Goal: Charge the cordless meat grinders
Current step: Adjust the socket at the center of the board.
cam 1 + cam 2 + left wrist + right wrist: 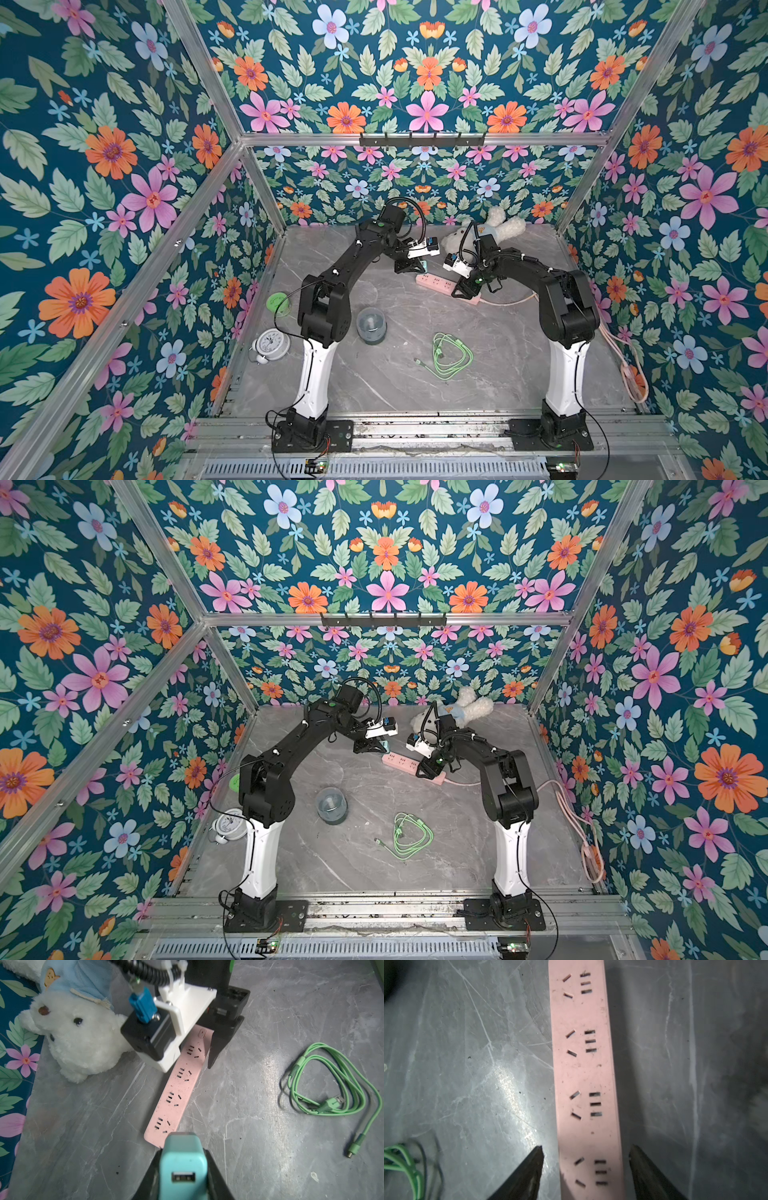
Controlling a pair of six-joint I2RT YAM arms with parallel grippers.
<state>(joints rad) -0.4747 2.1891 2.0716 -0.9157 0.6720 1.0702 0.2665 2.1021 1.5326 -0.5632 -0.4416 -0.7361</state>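
Observation:
The cordless meat grinder (371,325) (331,805), a clear dome on a teal-green base, stands on the table beside the left arm, away from both grippers. My left gripper (184,1150) (417,266) is shut on a small teal plug adapter (182,1167), its USB port facing the camera. It hovers at the far end of a pink power strip (178,1088) (436,284) (585,1064). My right gripper (586,1151) (465,290) is open, its jaws straddling the strip's other end with a gap on each side.
A coiled green charging cable (451,355) (324,1084) lies loose mid-table. A white plush toy (494,228) (79,1028) lies at the back. A white alarm clock (272,344) and a bright green jar (277,303) sit at the left edge. The strip's pink cord (627,357) trails right.

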